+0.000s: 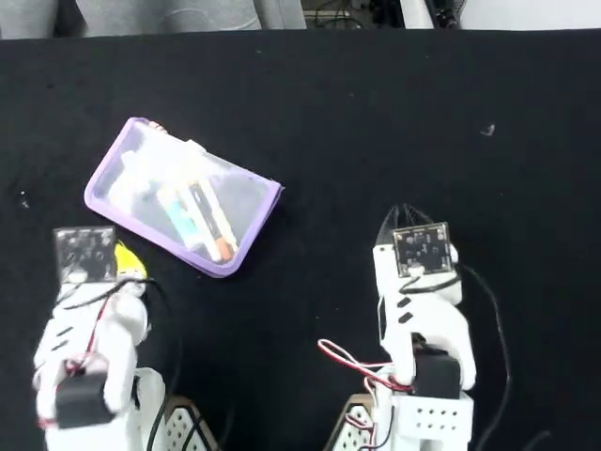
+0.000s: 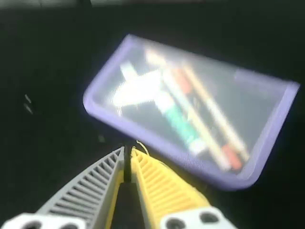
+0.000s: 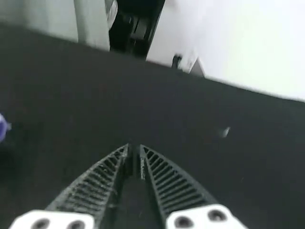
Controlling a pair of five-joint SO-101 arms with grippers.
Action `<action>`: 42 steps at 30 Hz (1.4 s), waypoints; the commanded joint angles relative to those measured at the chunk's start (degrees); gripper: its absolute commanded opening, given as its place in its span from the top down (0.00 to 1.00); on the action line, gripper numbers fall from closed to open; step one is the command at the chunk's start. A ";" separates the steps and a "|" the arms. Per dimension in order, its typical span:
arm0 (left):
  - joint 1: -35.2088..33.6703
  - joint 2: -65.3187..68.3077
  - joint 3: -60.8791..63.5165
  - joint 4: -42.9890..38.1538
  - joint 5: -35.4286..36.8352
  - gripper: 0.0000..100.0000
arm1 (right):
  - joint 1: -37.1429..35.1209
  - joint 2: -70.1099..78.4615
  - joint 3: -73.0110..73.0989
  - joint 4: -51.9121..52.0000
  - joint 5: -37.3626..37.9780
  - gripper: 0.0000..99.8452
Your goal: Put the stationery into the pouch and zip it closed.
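a lab-like bench: black table (image 1: 376,94), exposed arm wires (image 1: 343,357), bare white wall (image 3: 248,38).

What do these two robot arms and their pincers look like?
Both are white plastic arms with black motors and red, white and black cables. The left gripper has one yellow ribbed finger and one grey; the right gripper has black ones.

The high view looks steeply down over the whole black counter (image 1: 394,113). The left wrist view looks past its grey-and-yellow ribbed tool (image 2: 127,153), close on the clear, purple-edged zip pouch (image 2: 190,114), which the high view shares. The right wrist view looks low across the counter, past its black ribbed tool (image 3: 134,149), toward a white wall (image 3: 248,43).
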 commanded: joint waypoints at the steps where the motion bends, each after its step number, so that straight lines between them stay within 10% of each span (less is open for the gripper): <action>1: 0.22 -0.53 5.67 -3.34 0.79 0.97 | -0.97 -5.05 2.59 -1.05 -0.53 0.99; 28: -3.21 -0.44 21.14 2.99 0.35 0.97 | -6.15 -5.05 3.56 34.55 0.09 0.99; 42: -10.24 -0.44 21.14 3.08 0.70 0.97 | -6.07 -5.05 3.56 35.43 0.09 0.99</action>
